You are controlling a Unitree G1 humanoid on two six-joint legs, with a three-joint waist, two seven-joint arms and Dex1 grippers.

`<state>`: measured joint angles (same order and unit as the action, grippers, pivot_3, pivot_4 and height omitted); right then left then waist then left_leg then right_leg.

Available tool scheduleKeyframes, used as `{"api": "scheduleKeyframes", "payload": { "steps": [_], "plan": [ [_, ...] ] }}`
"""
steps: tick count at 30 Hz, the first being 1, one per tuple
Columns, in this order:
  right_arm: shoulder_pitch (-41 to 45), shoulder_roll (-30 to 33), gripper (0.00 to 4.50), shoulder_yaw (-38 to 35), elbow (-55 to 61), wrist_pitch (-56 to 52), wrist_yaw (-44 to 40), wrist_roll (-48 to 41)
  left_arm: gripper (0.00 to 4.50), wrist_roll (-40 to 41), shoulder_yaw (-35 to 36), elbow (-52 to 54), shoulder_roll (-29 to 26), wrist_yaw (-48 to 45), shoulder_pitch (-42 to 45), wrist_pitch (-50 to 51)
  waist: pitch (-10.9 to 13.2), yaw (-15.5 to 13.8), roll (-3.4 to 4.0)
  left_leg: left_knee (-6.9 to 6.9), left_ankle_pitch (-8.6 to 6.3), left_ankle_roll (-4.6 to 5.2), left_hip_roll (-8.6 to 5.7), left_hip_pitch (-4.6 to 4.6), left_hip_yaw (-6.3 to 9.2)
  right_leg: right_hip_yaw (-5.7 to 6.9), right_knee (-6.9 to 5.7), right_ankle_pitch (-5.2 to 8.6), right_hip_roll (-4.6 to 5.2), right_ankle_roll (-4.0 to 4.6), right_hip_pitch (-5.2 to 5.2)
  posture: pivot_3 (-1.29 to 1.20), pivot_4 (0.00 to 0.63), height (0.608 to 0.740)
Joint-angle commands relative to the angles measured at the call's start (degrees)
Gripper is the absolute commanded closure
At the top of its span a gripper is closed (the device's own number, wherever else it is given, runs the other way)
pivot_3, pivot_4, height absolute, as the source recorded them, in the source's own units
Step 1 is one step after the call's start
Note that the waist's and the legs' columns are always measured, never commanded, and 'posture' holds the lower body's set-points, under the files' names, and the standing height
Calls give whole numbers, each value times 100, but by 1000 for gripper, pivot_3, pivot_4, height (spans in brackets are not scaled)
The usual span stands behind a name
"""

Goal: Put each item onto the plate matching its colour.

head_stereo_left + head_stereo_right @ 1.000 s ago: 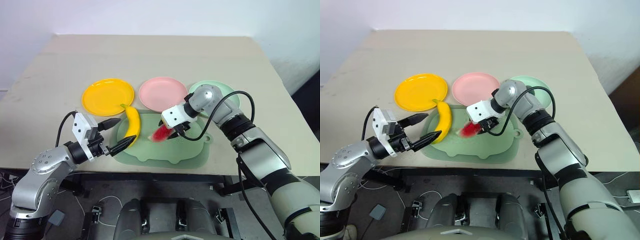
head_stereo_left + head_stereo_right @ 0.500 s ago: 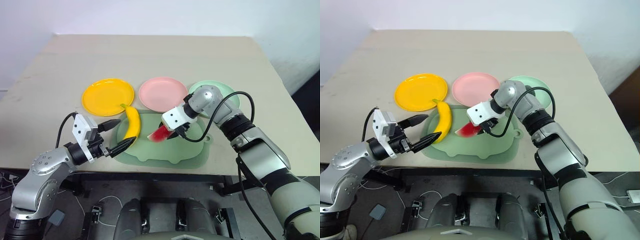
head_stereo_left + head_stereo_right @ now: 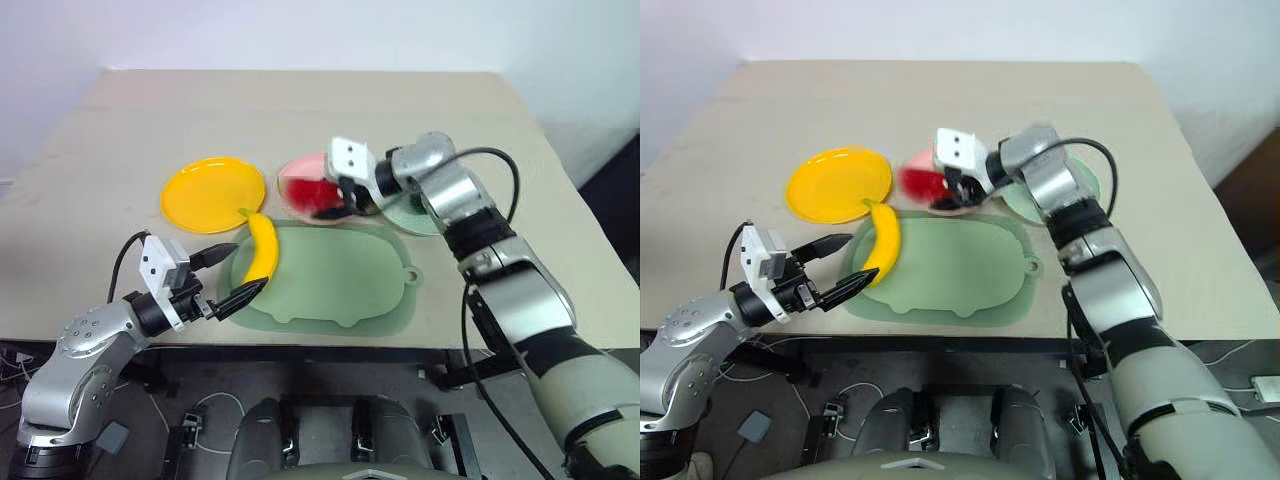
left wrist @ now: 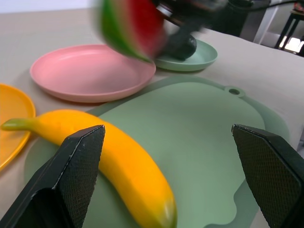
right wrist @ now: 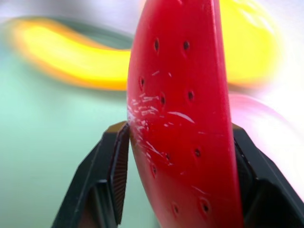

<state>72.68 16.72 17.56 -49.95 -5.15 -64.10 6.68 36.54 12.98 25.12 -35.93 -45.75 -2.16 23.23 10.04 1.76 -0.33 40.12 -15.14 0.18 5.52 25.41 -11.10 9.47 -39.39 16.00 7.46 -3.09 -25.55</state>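
Right gripper apparently clamped, left gripper agape

Red watermelon wedge, green rind, pinched in right claw, held above pink plate. Yellow banana lies on mat's edge, stem tip touching yellow-orange plate. Dark avocado sits on mint green plate.

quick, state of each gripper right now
Left gripper: open, holding nothing, fingers either side of the banana tip.
Right gripper: shut on the watermelon wedge, over the pink plate.
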Motion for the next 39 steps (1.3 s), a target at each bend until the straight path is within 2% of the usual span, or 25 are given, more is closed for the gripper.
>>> {"api": "scheduleKeyframes", "payload": {
  "steps": [1,6,13,19,20,25,32,35,39],
  "plan": [
    [508,-336,2291,-112,-978,-85,1040,239,0,5,139,87,-68,33,103,-53,0,28,0,-1,0,0,0,1,0,0,1,0,0,0,0,0,150,695],
    [798,-687,2291,-40,-1936,-92,1766,547,0,28,92,116,-99,142,292,77,0,42,0,0,0,0,-1,6,-1,0,3,0,0,0,0,0,150,695],
    [856,-988,2291,-81,-2423,-210,2240,778,0,75,49,283,-96,316,382,260,0,86,0,-2,1,-2,2,6,-3,-6,2,0,-5,-1,-5,0,150,695],
    [881,-979,235,-204,-2459,-112,2193,754,0,124,88,426,-97,403,315,341,0,77,0,-1,1,-2,3,7,-4,-8,2,0,-5,-1,-5,0,150,695],
    [899,-958,28,-255,-2445,-112,2146,718,0,129,102,440,-98,403,293,345,0,79,0,0,1,-2,3,7,-4,-8,2,0,-5,-1,-5,0,150,695],
    [980,-827,28,-504,-2307,-94,1824,560,0,125,144,411,-98,378,248,323,0,80,0,-1,1,-2,3,7,-4,-9,2,0,-5,-1,-6,0,150,695],
    [947,-401,28,-1066,-1366,-560,911,-96,0,117,200,215,-104,235,263,254,0,77,0,-1,1,-2,3,8,-3,-9,2,0,-5,-1,-6,0,150,695],
    [576,-184,28,-1372,-357,-1146,597,-561,0,124,250,138,-93,191,280,238,0,75,0,-1,1,-2,3,7,-3,-9,3,0,-5,-1,-6,0,150,695],
    [-515,135,28,-1584,1774,-2161,415,-1127,0,120,326,54,-75,147,268,209,-3,45,-5,-2,1,-2,4,6,4,-6,11,0,-5,-1,3,0,150,695]
  ]
}}
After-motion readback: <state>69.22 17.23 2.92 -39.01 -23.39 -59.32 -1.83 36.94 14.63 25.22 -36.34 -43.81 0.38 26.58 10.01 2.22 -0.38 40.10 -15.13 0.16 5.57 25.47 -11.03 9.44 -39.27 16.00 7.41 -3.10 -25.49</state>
